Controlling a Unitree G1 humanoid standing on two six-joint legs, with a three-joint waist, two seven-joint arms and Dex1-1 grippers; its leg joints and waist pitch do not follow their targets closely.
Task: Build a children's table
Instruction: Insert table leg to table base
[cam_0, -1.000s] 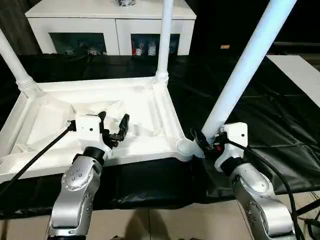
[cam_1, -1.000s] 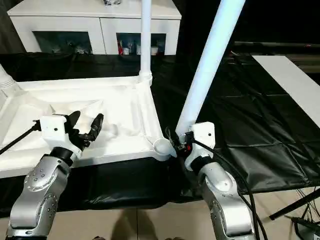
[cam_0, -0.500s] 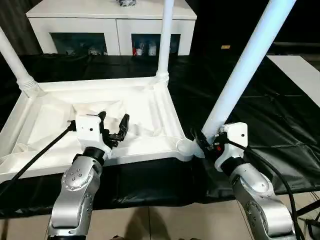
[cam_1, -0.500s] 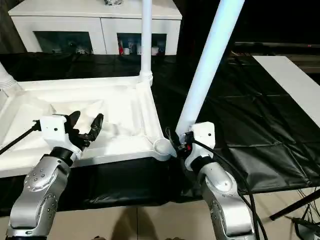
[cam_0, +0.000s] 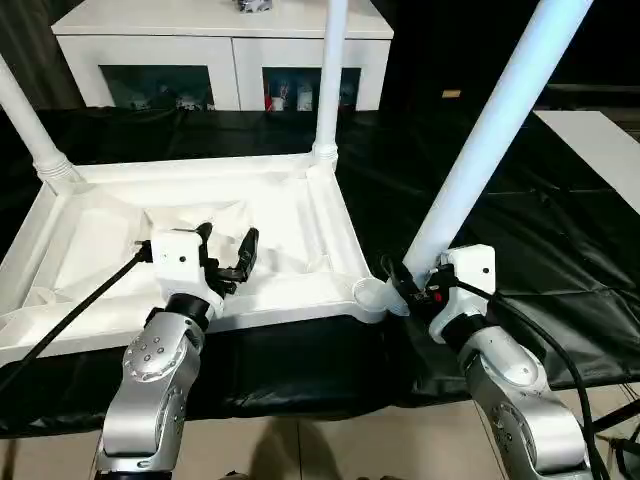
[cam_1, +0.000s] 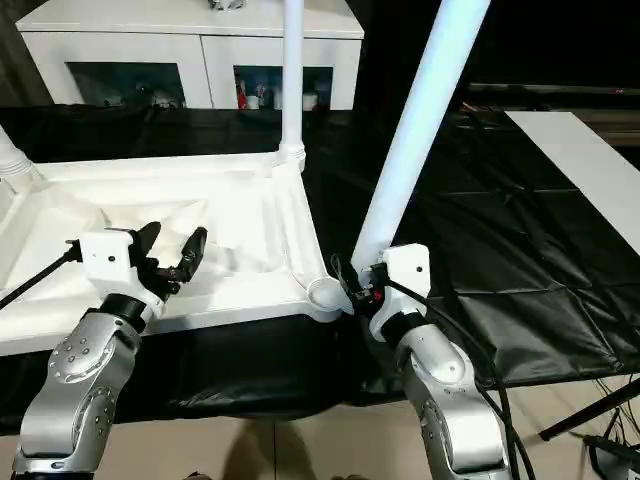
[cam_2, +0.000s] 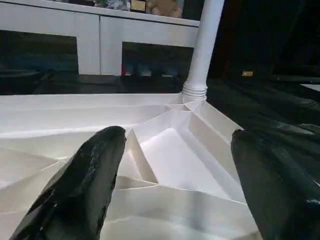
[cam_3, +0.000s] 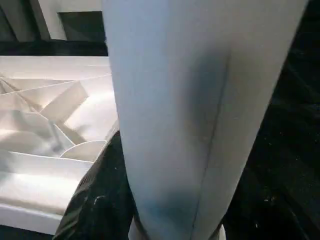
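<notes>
I found the table top (cam_0: 190, 230) lying upside down on the black-covered counter (cam_0: 560, 260), ribbed underside facing up, its near rim running along the counter's near edge. Two legs stood seated in the far corner sockets: one at the far right corner (cam_0: 328, 70), one at the far left corner (cam_0: 28, 120).

The near right corner socket (cam_0: 370, 293) stood open and unfilled. Just beside it, my right gripper (cam_0: 408, 283) had its fingers clamped on the lower end of a third leg (cam_0: 490, 130). That leg leaned up and away toward the counter's right side, its base close to the socket but not seated in it. In the right wrist view the leg (cam_3: 200, 115) stood directly against one dark finger (cam_3: 100, 200).

My left gripper (cam_0: 228, 258) hovered over the near part of the top's underside, inside the rim, with its fingers (cam_2: 85, 185) set well apart and holding nothing. Ribs and shallow compartments lay below it.

Open room: the counter's right half, beyond the top's right rim, was bare black sheeting out to a white panel (cam_0: 600, 150) at the far right. A white cabinet with glass doors (cam_0: 220, 50) stood behind the counter's far edge, small items visible behind its glass, too small to identify.
</notes>
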